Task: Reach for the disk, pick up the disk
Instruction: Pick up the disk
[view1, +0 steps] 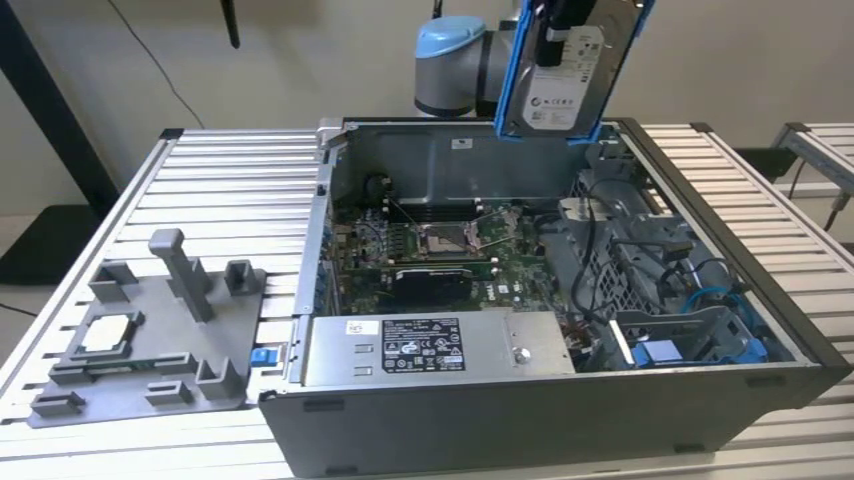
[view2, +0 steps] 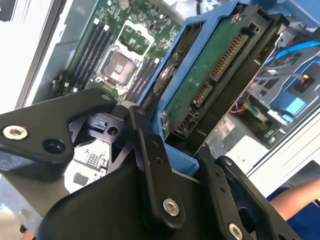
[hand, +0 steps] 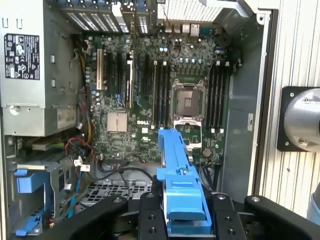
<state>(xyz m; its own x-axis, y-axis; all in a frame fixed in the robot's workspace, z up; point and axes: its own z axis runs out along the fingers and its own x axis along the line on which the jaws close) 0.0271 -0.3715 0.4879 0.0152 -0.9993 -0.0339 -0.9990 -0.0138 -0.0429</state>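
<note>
1. The robot's black hand (view2: 167, 165) was clamped on the disk (view1: 571, 75), a flat silver hard drive with a white printed label framed by bright blue plastic carrier rails, which hung tilted in the air above the rear wall of the open grey computer case (view1: 561, 430).
2. In the exterior view, the disk sat at about 1 o'clock from the case's green motherboard (view1: 441, 240), well clear of everything inside the case.
3. In the second wrist view, the black fingers (view2: 150, 165) pinched the blue rail at one end of the disk (view2: 210, 75), whose green circuit board and connector side faced the camera.
4. In the first wrist view, the disk (hand: 177, 185) showed edge-on as a blue rail rising from the hand (hand: 182, 220), with the motherboard (hand: 150, 90) and its empty processor socket (hand: 187, 100) spread out beyond it.
5. A silver power supply box (view1: 434, 345) lay inside the case at about 6 o'clock from the motherboard in the exterior view.
6. On the slatted metal tabletop (view1: 227, 180), at about 9 o'clock from the case, a grey plastic tray (view1: 147, 350) carried a small square silver chip (view1: 110, 335).
</note>
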